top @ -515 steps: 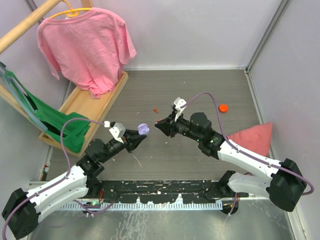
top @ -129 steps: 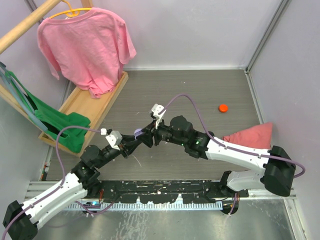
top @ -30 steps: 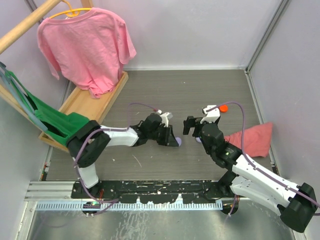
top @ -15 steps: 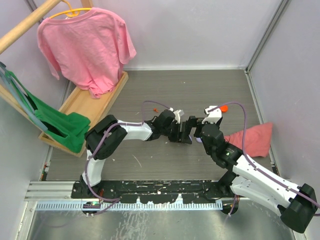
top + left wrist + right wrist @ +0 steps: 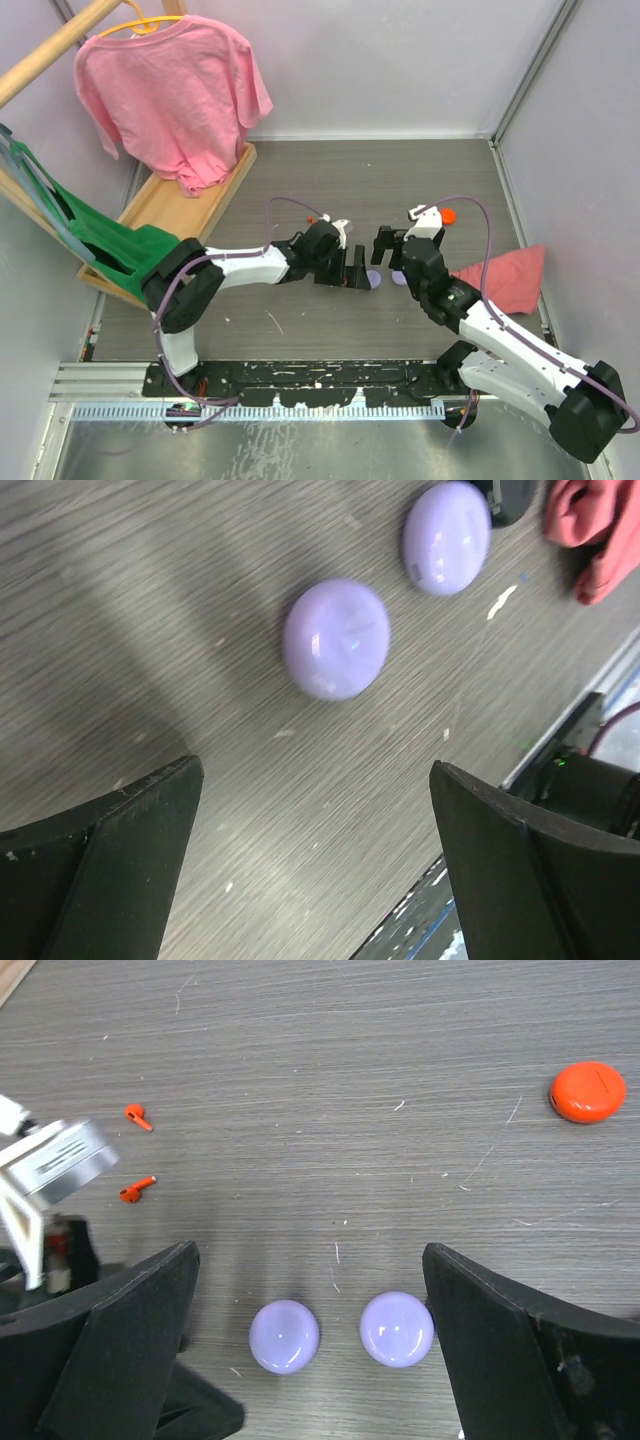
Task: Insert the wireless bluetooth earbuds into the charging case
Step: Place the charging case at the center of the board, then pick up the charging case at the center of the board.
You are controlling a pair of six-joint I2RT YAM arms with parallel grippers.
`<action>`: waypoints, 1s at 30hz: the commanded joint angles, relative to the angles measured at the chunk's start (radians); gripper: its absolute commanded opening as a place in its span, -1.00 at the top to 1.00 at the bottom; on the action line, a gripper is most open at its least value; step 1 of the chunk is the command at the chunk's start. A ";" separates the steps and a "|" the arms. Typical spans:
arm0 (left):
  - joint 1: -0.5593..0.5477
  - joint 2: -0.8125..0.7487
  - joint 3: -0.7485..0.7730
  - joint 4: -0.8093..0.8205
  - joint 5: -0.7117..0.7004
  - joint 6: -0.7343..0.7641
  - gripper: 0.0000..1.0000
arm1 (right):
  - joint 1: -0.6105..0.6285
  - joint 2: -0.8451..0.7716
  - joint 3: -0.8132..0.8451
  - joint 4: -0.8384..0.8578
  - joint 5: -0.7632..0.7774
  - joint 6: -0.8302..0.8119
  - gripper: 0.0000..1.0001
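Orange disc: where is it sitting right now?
The orange disc lies at the upper right of the right wrist view, on the table, beyond and right of the two lilac discs.

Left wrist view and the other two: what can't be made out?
- Left wrist: dark round shape cut by the top edge; charging case or not, cannot tell.
- Left wrist: nearer lilac disc blurred; surface detail unreadable.
- Top external: left arm and right arm hide table beneath; no black earbuds visible in any view.

Two lilac discs [image 5: 284, 1336] (side by side)
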 commanded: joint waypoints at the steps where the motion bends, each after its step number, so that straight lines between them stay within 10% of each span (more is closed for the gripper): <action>1: 0.003 -0.134 -0.042 -0.132 -0.119 0.075 -0.96 | -0.054 0.025 0.080 0.012 -0.082 -0.011 -1.00; 17: 0.228 -0.588 -0.243 -0.313 -0.297 0.205 -0.96 | -0.254 0.275 0.196 0.025 -0.270 -0.067 -1.00; 30: 0.309 -0.770 -0.433 -0.189 -0.444 0.299 -0.96 | -0.565 0.575 0.360 -0.010 -0.141 0.034 -0.99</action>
